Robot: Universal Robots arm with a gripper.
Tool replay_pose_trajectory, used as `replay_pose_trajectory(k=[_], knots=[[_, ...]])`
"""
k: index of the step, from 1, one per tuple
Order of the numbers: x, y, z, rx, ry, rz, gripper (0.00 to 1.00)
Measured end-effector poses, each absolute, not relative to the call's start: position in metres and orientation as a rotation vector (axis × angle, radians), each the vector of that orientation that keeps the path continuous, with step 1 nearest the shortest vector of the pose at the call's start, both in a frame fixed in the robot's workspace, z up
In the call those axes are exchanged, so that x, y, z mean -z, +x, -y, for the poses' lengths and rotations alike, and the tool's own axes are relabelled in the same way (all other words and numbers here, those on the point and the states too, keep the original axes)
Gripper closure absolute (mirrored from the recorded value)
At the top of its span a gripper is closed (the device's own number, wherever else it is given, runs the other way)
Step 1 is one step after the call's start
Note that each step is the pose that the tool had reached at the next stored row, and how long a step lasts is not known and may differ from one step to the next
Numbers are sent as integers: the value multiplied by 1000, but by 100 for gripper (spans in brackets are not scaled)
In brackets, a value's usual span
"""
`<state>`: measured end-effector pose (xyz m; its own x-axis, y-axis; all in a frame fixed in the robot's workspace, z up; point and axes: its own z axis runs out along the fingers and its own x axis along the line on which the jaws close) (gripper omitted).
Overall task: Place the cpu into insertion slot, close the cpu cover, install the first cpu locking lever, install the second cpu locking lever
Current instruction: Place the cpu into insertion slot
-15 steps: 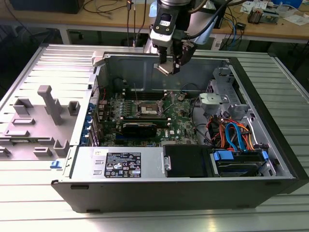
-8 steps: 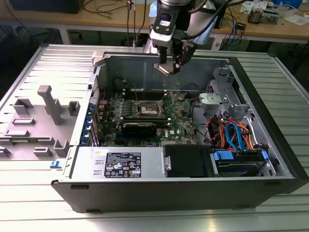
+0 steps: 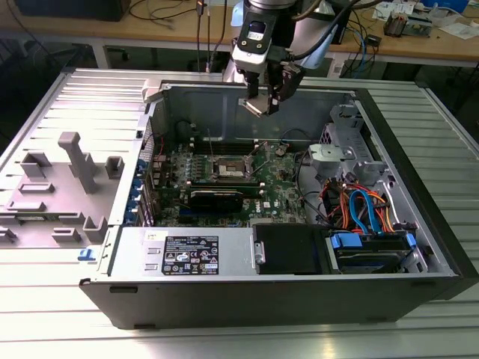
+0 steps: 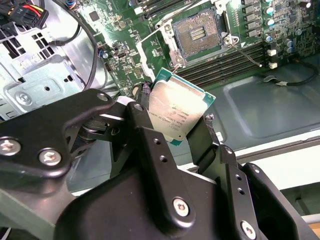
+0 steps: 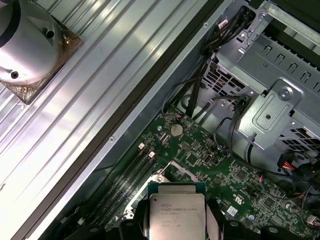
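Bright, even light; glare on the table [image 3: 314, 340].

We are in an electronics lab: benches [image 3: 419, 46] strewn with cables [image 3: 161, 9], an opened computer case [image 3: 284, 295] on a ribbed table [image 3: 90, 329].

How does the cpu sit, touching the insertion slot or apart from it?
Apart. In the exterior view the cpu, gripped in the pincer, hangs high above the insertion slot, with open space between them.

The arm [image 3: 258, 34] reaches down from up high, and its gripper [image 3: 263, 105] hangs in the air above the insertion slot [image 3: 230, 170]. Its two black fingers [image 4: 150, 142] pinch the cpu [image 4: 177, 107] by its edges, holding it tilted
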<state>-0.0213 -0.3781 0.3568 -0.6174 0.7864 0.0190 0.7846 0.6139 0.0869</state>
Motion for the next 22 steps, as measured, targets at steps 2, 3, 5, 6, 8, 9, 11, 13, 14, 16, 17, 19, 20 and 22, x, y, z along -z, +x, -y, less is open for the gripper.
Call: replay_pose_trajectory(k=[2,3,5,6,8,9,11,13,14,16,17,19,20,22], knots=[[-357,-21,378,-135,1397,-2786,45],[-357,-21,378,-134,1411,-2778,45],[-356,-21,378,-134,1437,-2765,45],[-356,-21,378,-134,1448,-2758,45],[-356,-21,378,-133,1474,-2743,45],[-356,-21,378,-133,1486,-2737,45],[-356,-21,378,-133,1508,-2724,45],[-356,-21,378,-132,1526,-2713,45],[-356,-21,378,-132,1529,-2711,45],[-356,-21,378,-132,1530,-2711,45],[-356,-21,378,-132,1530,-2710,45],[-356,-21,378,-132,1530,-2710,45],[-356,-21,378,-132,1531,-2710,45],[-356,-21,378,-132,1530,-2710,45]])
